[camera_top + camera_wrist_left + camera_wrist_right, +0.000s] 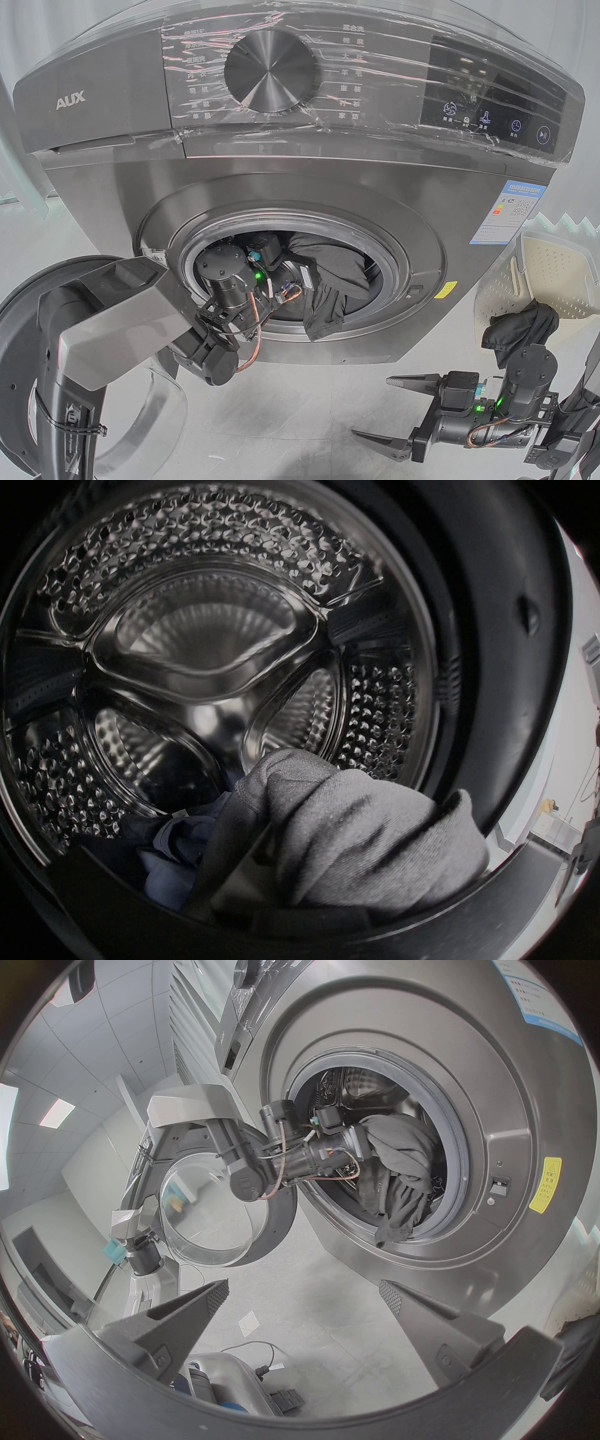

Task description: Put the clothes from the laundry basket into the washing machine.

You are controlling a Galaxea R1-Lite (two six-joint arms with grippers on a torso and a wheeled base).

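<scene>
The grey washing machine point(300, 181) stands with its round door point(37, 312) swung open to the left. My left gripper point(307, 276) reaches into the opening, shut on a dark grey garment point(334, 269) that drapes over it and hangs out across the lower rim. Seen from the left wrist, the same garment point(350, 836) bulges before the steel drum point(206, 642), and a blue garment point(169, 855) lies on the drum floor. Low on the right my right gripper point(387, 412) is open and holds nothing. The cream laundry basket point(550, 269) has a black garment point(522, 331) hanging over its edge.
The open door with its clear bowl point(206, 1210) stands out into the space left of the opening. Pale floor point(312, 406) lies in front of the machine. A cable and a small paper scrap point(249, 1322) lie on the floor below the right gripper.
</scene>
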